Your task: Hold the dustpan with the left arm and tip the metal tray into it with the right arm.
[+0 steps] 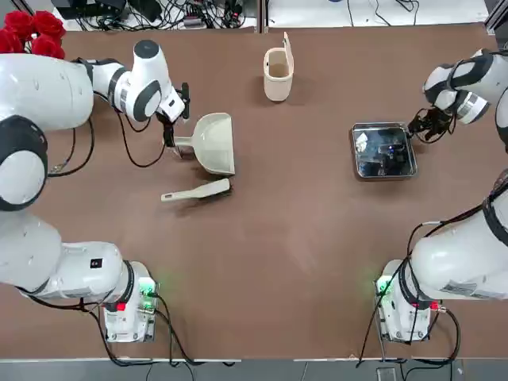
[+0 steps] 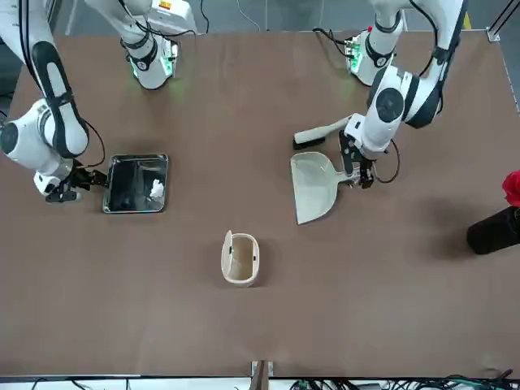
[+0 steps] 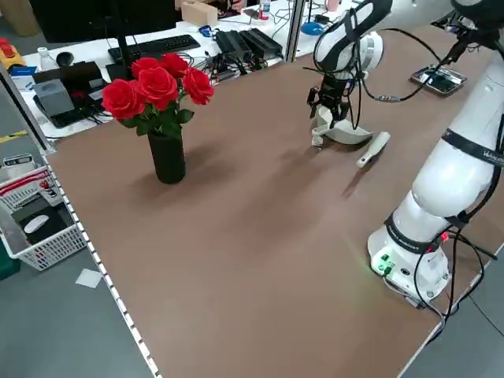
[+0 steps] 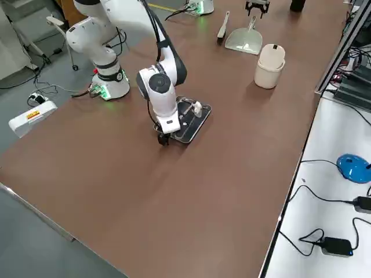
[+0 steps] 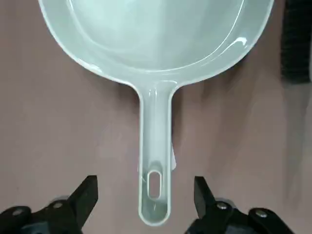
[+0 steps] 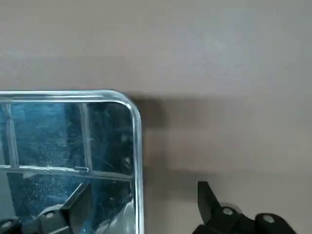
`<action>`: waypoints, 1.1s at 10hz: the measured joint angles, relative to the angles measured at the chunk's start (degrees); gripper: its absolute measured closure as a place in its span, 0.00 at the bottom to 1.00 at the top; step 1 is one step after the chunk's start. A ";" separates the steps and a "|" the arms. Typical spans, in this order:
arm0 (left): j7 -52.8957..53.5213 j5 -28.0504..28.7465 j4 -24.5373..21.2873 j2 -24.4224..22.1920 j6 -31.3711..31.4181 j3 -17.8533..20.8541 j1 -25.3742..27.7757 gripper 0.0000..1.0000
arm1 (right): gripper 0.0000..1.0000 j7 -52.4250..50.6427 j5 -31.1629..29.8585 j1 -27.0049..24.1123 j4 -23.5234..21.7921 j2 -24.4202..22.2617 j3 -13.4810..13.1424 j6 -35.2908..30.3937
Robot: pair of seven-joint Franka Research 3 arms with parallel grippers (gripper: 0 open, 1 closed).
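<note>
The left end effector (image 5: 146,179) is released, its two fingers spread on either side of the dustpan's handle, with a gap showing at both sides. The dustpan (image 1: 214,144) lies on the worktop (image 1: 278,254), its handle between those fingers and its scoop extending to the right of them. Near the same end effector, on the side toward the arm bases, is the slim brush (image 1: 194,193), close beside the scoop. Farther off, to its right and away from the bases, stands the small cream bin (image 1: 278,75), lid up. Well to its left is a black vase (image 3: 168,157) of red roses (image 3: 157,90).

The right end effector (image 6: 145,185) is also released, at the metal tray's edge: one finger over the tray, the other outside the rim. The metal tray (image 1: 385,159) rests flat, extending to its left. Across the tray from it lies a white scrap (image 1: 361,143).
</note>
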 joint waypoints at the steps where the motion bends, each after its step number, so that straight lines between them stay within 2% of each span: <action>1: -1.28 2.09 0.00 1.29 0.73 0.00 0.00 0.12 | 0.08 0.00 0.65 0.00 -0.76 0.69 0.47 1.53; 4: -5.22 8.24 0.00 3.75 1.05 0.00 0.00 0.15 | 0.28 -0.04 3.67 0.00 -1.45 2.34 0.92 3.35; 6: -5.37 9.04 -0.05 4.20 1.04 0.00 0.00 0.22 | 0.61 -0.04 4.66 -0.09 -1.50 2.58 0.95 3.78; 7: -5.38 9.06 -0.14 4.20 1.04 0.00 0.00 0.25 | 0.72 -0.04 4.88 -0.20 -1.51 2.59 0.89 3.89; 8: -5.38 9.10 -0.15 4.20 1.04 0.00 0.00 0.31 | 0.78 -0.04 5.13 -0.19 -1.51 2.60 0.91 3.89; 9: -5.38 9.10 -0.15 4.20 1.04 0.00 0.00 0.36 | 0.90 -0.05 5.33 -0.20 -1.53 2.64 0.93 3.89; 11: -5.38 9.12 -0.16 4.20 1.04 0.00 0.01 0.47 | 0.93 -0.73 6.20 -0.27 -1.52 2.46 0.90 3.09</action>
